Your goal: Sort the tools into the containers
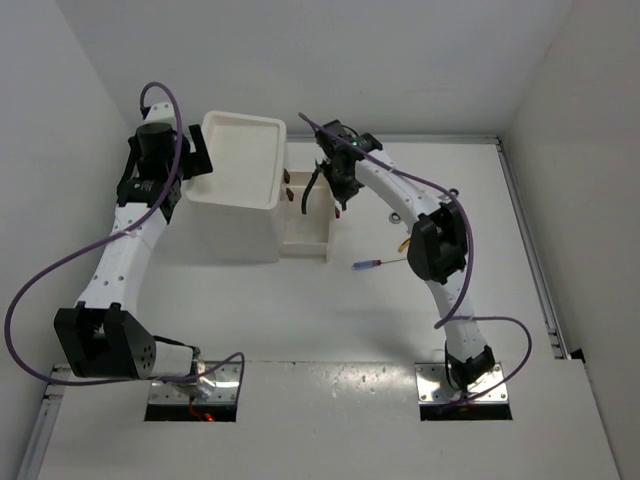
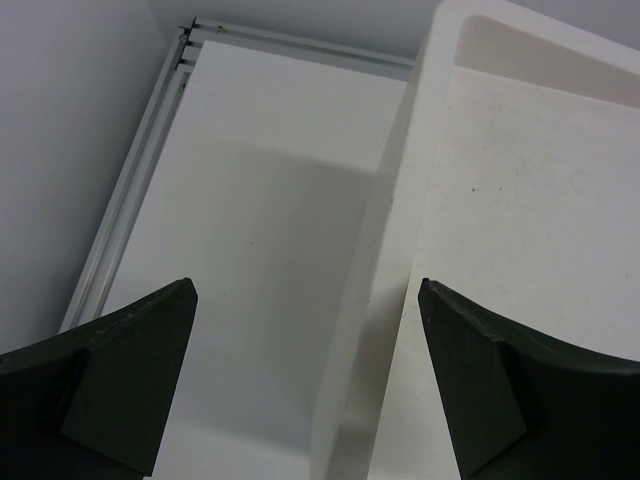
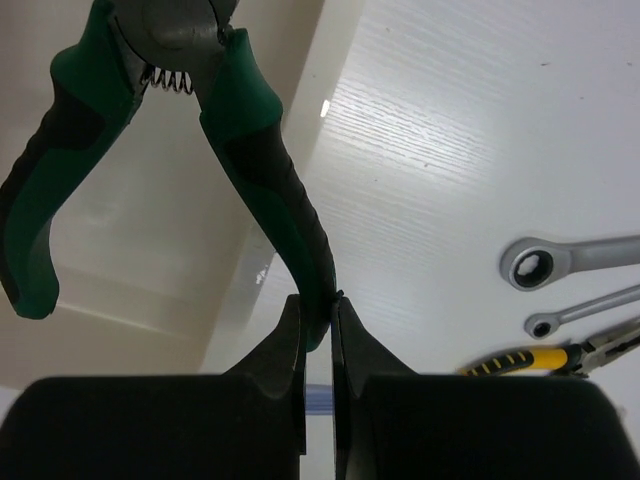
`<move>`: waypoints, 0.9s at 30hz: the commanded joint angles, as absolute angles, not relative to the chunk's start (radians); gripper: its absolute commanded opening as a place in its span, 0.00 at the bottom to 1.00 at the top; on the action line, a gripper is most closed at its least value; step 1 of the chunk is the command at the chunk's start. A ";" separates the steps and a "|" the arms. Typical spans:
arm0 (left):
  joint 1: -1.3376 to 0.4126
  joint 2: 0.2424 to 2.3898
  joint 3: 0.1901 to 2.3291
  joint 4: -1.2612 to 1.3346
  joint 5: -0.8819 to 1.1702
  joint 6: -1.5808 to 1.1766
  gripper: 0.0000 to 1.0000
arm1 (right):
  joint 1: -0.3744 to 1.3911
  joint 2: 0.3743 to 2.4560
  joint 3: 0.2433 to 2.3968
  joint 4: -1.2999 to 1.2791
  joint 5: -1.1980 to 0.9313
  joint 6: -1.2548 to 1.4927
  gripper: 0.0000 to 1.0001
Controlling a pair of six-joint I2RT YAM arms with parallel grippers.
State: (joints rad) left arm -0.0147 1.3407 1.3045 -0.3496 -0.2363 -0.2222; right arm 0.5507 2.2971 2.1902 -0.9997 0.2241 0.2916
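Observation:
My right gripper (image 3: 318, 318) is shut on one handle of the green-handled pliers (image 3: 250, 130), which hang over the open white drawer (image 1: 306, 232) of the cabinet (image 1: 235, 225). In the top view this gripper (image 1: 335, 180) is above the drawer's back. Two silver wrenches (image 3: 570, 262) (image 3: 585, 310) and the yellow-handled pliers (image 3: 545, 358) lie on the table to its right. The screwdriver (image 1: 372, 265) lies beside the right arm. My left gripper (image 2: 308, 300) is open and empty, straddling the left rim of the cabinet's tray top (image 2: 520, 200); it also shows in the top view (image 1: 197, 160).
Dark red-brown drawer handles (image 1: 290, 186) show at the cabinet front. Metal rails edge the table on the right (image 1: 527, 250) and far left (image 2: 130, 210). White walls enclose the table on three sides.

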 commanded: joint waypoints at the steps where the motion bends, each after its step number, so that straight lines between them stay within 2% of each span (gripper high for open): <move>1: -0.026 1.336 1.308 -0.310 -0.239 -0.241 1.00 | 0.580 2.301 2.266 -0.960 0.227 0.321 0.00; 16: -0.026 1.336 1.281 -0.310 -0.249 -0.241 1.00 | 0.643 2.371 2.345 -0.940 0.120 0.367 0.00; 27: -0.026 1.336 1.270 -0.301 -0.230 -0.250 1.00 | 0.661 2.427 2.345 -0.940 0.153 0.410 0.00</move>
